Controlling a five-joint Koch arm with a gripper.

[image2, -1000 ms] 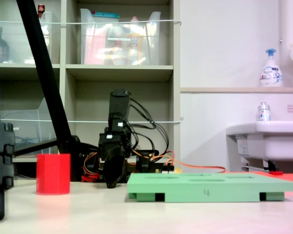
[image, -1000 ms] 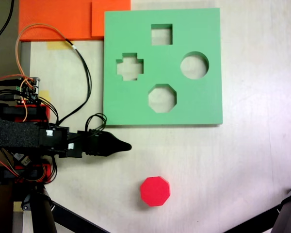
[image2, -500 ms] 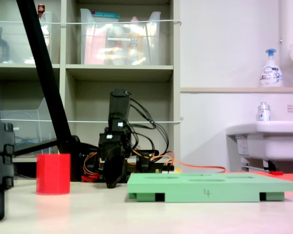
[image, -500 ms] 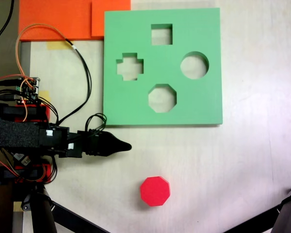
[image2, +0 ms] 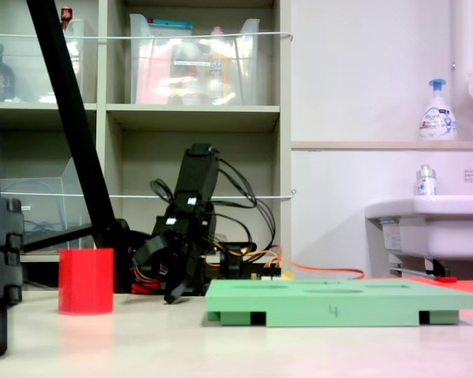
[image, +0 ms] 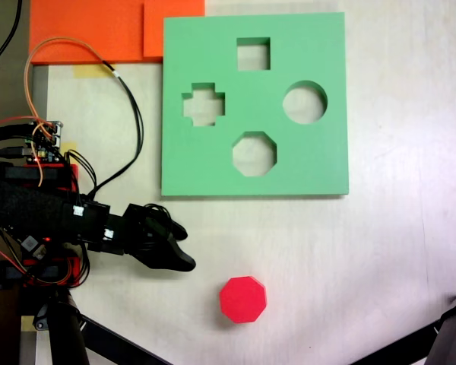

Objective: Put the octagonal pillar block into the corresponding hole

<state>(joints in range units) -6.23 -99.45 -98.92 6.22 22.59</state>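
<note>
- The octagonal pillar block (image: 242, 299) is standing upright on the bench, bright red foam with its eight-sided face turned up in the first exterior view; in the second exterior view (image2: 86, 281) it is showing as a plain red column near the bench's front edge
- The green foam board (image: 327, 152) is lying flat toward the far edge of the bench, well apart from the block
- The corresponding hole (image: 254, 153), the eight-sided cutout, is sitting nearest the board's edge that faces the block, and it is holding nothing
- The cross-shaped cutout (image: 204, 104), square cutout (image: 253, 53) and round cutout (image: 304, 103) are also showing only the pale bench through them
- The gripper (image: 171, 247) is hanging released, its jaws spread and grasping nothing, near the block but not touching it
- An orange foam sheet (image: 91, 30) is lying at the bench's far corner, touching the board's edge
</note>
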